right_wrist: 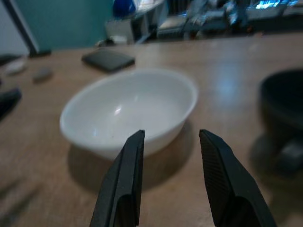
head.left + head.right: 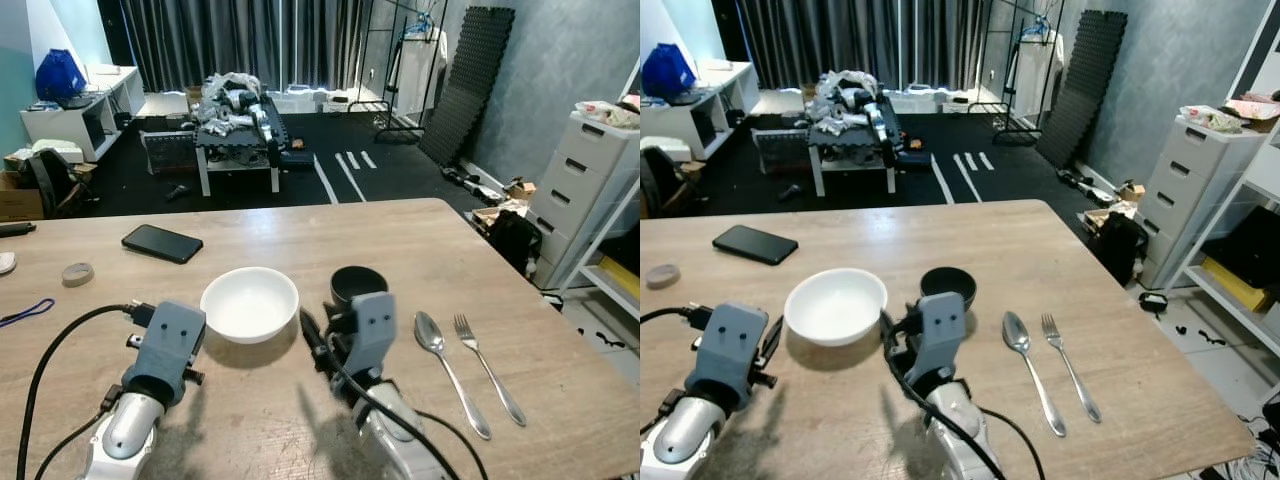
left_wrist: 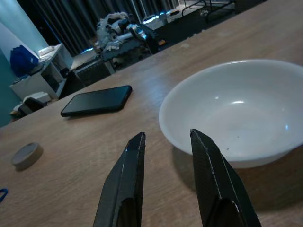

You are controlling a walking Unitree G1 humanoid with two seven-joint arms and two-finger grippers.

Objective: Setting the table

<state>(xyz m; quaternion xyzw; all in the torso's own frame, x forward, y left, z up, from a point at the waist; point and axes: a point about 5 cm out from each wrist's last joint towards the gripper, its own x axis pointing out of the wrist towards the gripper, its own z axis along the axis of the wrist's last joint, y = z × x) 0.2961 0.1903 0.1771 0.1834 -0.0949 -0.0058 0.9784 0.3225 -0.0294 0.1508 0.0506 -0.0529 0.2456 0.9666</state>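
round white ceramic bowl (image 2: 249, 303) on the wooden table (image 2: 420, 250)
we note left gripper (image 3: 166, 142) and right gripper (image 1: 170, 138) flanking it, fingers apart (nothing held).

Both head cameras look forward and down over the wooden table (image 2: 420, 250) toward the dark curtains (image 2: 240, 40). Each wrist camera sits low, close to the tabletop, facing the white bowl (image 3: 236, 111) from opposite sides; all four views share it.
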